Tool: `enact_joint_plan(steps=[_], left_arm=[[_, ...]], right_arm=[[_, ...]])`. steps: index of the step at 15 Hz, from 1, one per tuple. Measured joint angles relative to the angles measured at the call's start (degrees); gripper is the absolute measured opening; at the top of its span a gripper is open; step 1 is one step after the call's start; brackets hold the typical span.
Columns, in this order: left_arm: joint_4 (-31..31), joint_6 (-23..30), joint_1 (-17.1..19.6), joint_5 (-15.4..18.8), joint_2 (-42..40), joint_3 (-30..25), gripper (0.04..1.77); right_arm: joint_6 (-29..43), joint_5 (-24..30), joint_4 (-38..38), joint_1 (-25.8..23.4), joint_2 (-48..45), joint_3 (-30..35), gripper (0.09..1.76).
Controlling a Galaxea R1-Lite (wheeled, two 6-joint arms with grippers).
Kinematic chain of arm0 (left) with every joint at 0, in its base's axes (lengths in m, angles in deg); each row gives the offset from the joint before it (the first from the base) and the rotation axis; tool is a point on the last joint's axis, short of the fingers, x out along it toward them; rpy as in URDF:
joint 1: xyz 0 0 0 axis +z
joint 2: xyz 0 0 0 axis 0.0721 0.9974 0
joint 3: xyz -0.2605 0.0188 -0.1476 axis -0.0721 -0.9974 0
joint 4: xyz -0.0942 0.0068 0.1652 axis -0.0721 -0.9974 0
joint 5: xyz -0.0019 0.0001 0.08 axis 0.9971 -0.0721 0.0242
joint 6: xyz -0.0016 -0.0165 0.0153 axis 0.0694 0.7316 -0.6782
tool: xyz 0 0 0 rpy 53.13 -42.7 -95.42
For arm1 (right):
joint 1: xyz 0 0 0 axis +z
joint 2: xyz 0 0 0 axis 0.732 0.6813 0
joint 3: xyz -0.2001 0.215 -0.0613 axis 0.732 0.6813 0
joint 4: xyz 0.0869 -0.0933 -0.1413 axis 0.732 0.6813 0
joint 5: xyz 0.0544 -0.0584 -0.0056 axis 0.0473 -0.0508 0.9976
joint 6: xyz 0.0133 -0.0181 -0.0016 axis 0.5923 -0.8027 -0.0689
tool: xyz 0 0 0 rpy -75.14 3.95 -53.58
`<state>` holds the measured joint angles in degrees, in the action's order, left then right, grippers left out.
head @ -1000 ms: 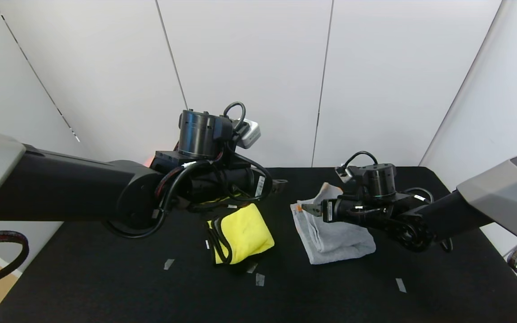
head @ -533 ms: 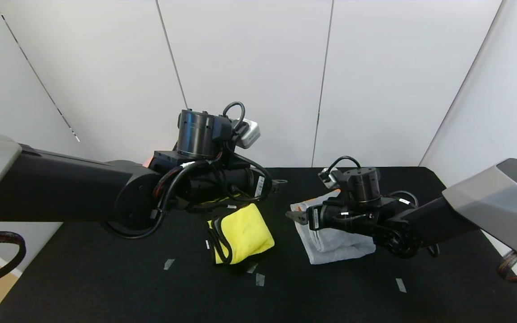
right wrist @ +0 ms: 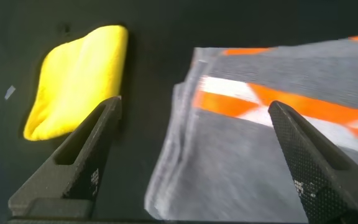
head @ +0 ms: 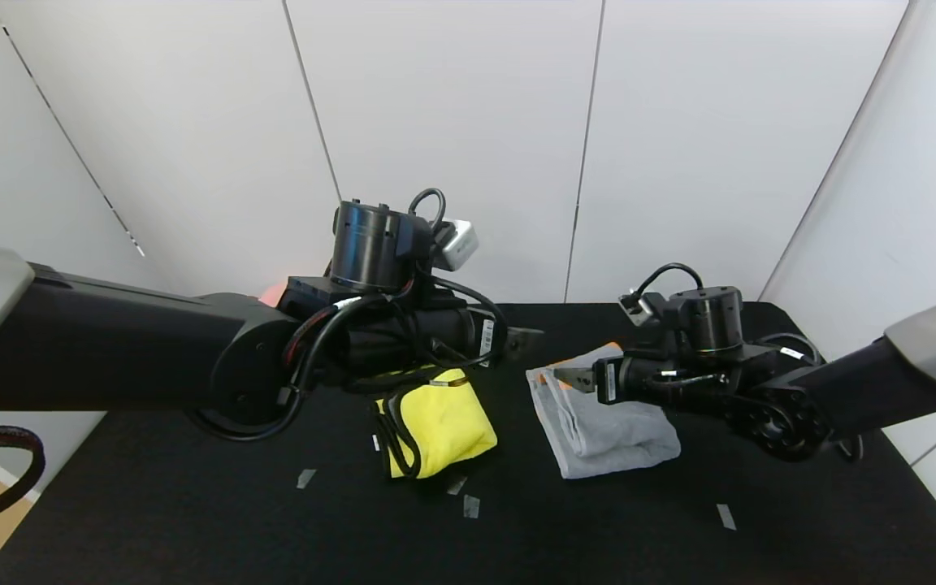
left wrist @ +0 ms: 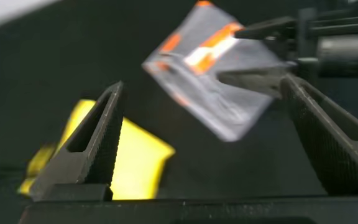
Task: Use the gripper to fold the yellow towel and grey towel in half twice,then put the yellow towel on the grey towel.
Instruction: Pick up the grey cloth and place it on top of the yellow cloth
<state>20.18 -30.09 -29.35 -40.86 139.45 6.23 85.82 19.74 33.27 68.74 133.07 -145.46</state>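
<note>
Two folded towels lie apart on the tabletop (head: 192,520): yellow towel (head: 444,422) left, grey towel (head: 606,426) right. Both grippers, left gripper (left wrist: 207,127) and right gripper (right wrist: 197,155), hover with fingers spread, empty. You'd pinch the soft, light yellow towel at its folded edge.

The left gripper (left wrist: 207,134) had its two dark fingers (left wrist: 89,143) spread wide. Between them lay the folded yellow towel (left wrist: 132,165) on the black table (left wrist: 55,68). Farther off was the grey towel (left wrist: 213,74) with orange marks, and the right gripper (left wrist: 250,53) stood open above it.
</note>
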Motion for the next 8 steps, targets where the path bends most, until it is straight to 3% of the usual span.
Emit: enact_joint_plan(steps=[2, 3, 8], left_arm=[[-0.52, 6.17, -0.33, 6.44, 0.1, 0.77, 1.72], [-0.56, 6.99, -0.38, 7.85, 0.4, 1.04, 1.72], [-1.13, 9.2, -2.08, 8.73, 5.75, 2.32, 1.72]], right_arm=[[0.0, 0.04, 0.35, -2.95, -2.06, 2.12, 1.71], [0.0, 0.06, 0.57, -4.35, -2.76, 2.84, 1.71], [0.11, 2.33, 0.74, -9.9, -3.94, 4.96, 1.71]])
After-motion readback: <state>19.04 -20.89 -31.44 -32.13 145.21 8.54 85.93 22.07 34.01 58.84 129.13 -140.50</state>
